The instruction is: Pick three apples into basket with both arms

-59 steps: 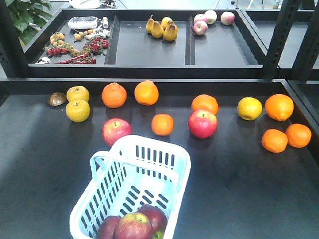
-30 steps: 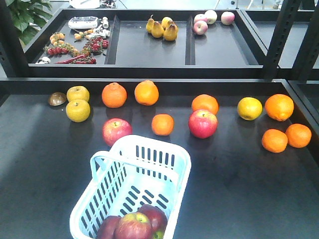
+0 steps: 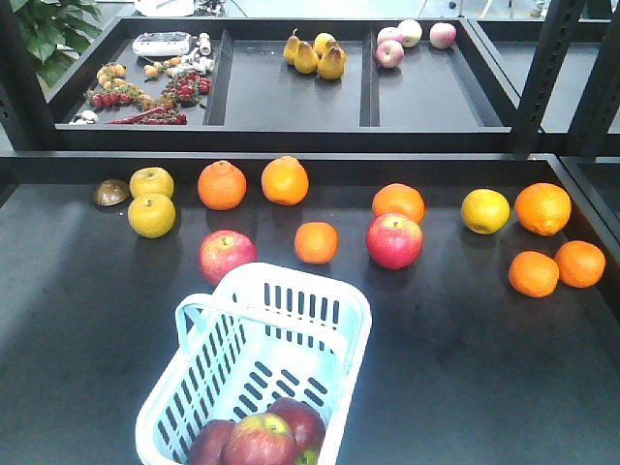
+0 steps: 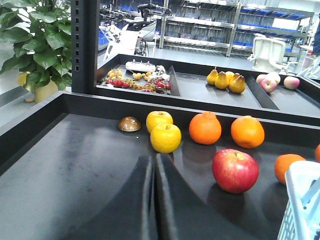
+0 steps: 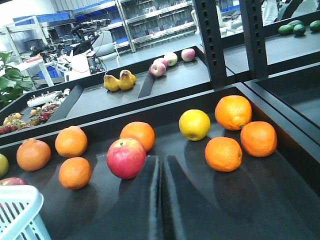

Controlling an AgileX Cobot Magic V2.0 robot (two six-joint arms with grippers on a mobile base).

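The pale blue basket (image 3: 291,302) stands at the near middle of the black table, and its corner shows in both wrist views (image 4: 302,200) (image 5: 20,210). Three dark maroon apples lie together at its near end: one in front (image 3: 260,441), one behind it (image 3: 300,418), one at the left (image 3: 208,442). Neither arm shows in the front view. My left gripper (image 4: 154,158) is shut and empty, low over bare table left of the basket. My right gripper (image 5: 161,159) is also shut and empty, just right of a pink-red apple (image 5: 126,157).
Two brighter pink-red apples (image 3: 228,256) (image 3: 394,240) sit beyond the basket among several oranges (image 3: 316,242) and yellow fruit (image 3: 152,214). More oranges (image 3: 534,273) lie at the right. A raised shelf behind holds pears (image 3: 312,53) and pale apples (image 3: 389,52).
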